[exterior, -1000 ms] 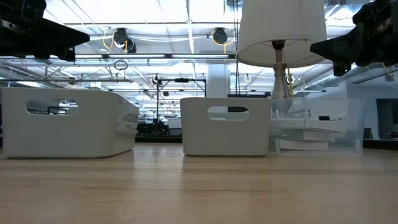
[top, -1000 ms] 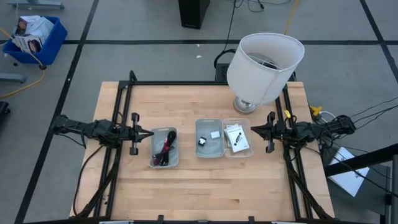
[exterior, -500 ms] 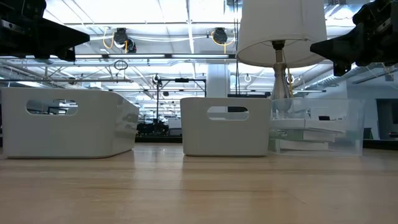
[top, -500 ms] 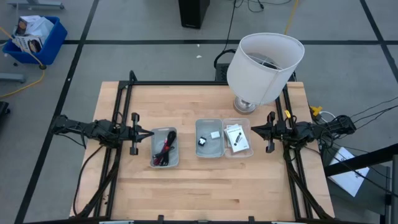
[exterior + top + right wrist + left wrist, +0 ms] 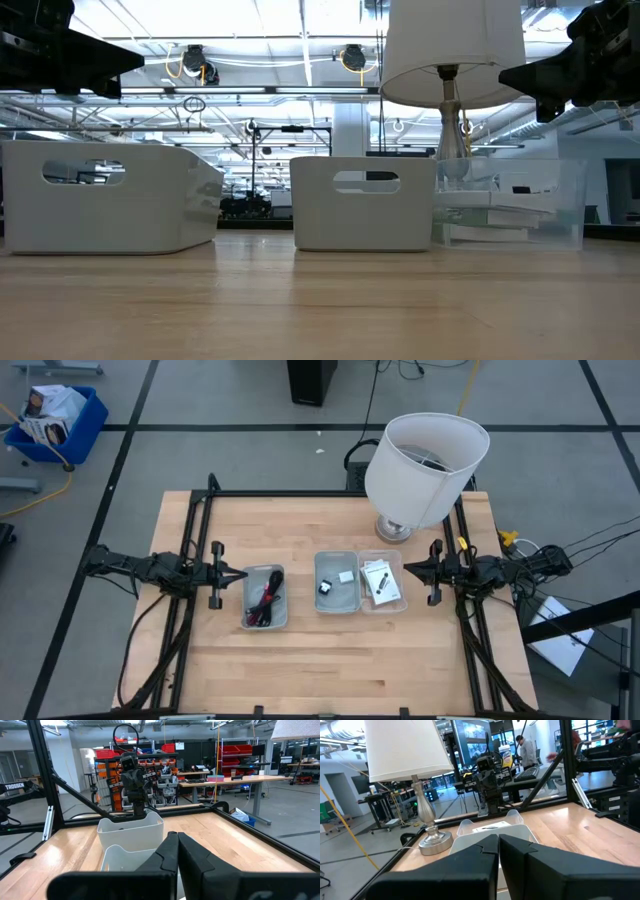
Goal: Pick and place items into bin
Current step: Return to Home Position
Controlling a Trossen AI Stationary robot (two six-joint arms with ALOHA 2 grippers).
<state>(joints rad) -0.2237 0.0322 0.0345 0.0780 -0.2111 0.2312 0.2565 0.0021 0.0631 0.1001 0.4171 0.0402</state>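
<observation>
In the high view, three bins stand in a row mid-table. The left bin (image 5: 264, 598) holds the dark red coiled cable (image 5: 274, 591) and the black-and-red cable (image 5: 257, 610). The middle bin (image 5: 336, 596) holds the tiny white block (image 5: 346, 576) and the tiny black block (image 5: 326, 588). The clear right bin (image 5: 396, 598) holds the white cards (image 5: 378, 580). My left gripper (image 5: 243, 573) (image 5: 498, 837) hovers shut just left of the left bin. My right gripper (image 5: 403, 568) (image 5: 177, 834) hovers shut just right of the clear bin. Both point level toward the bins.
A big white lampshade (image 5: 427, 465) on a metal lamp base (image 5: 393, 530) stands at the table's far right, close behind the clear bin and the right arm. A black frame (image 5: 205, 495) runs along the table's edges. Bare wood lies near (image 5: 330, 670) and far (image 5: 290, 525) of the bins.
</observation>
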